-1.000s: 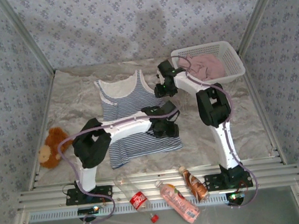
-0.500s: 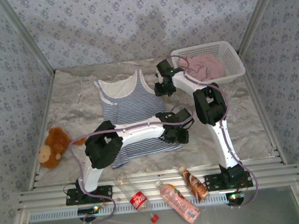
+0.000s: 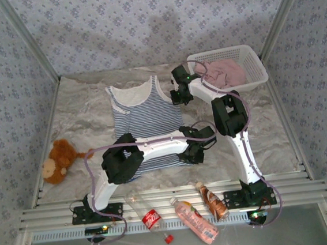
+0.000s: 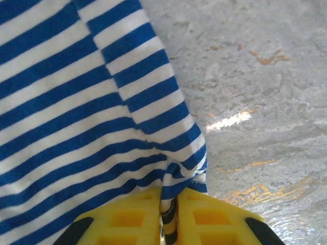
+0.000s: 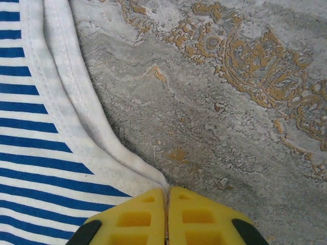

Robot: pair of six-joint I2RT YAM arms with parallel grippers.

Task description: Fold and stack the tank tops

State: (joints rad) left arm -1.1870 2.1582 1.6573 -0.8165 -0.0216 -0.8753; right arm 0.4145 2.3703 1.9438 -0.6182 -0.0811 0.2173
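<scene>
Your left end effector [image 4: 170,217] pinched the striped tank top [image 3: 145,115] at its hem corner, your right end effector [image 5: 167,217] its armhole binding. The top lay flat on the worktop [image 3: 82,119], lengthwise away from you, left of both.

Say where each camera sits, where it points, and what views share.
Top external: above and behind the robot, looking down on table, striped top, basket; left arm, right arm show.
Left wrist: on the left arm, facing down at the top's hem corner; left tool pinches it.
Right wrist: on the right arm, facing down at the top's white edge; right tool pinches it.
Shared: all three show the striped top.
</scene>
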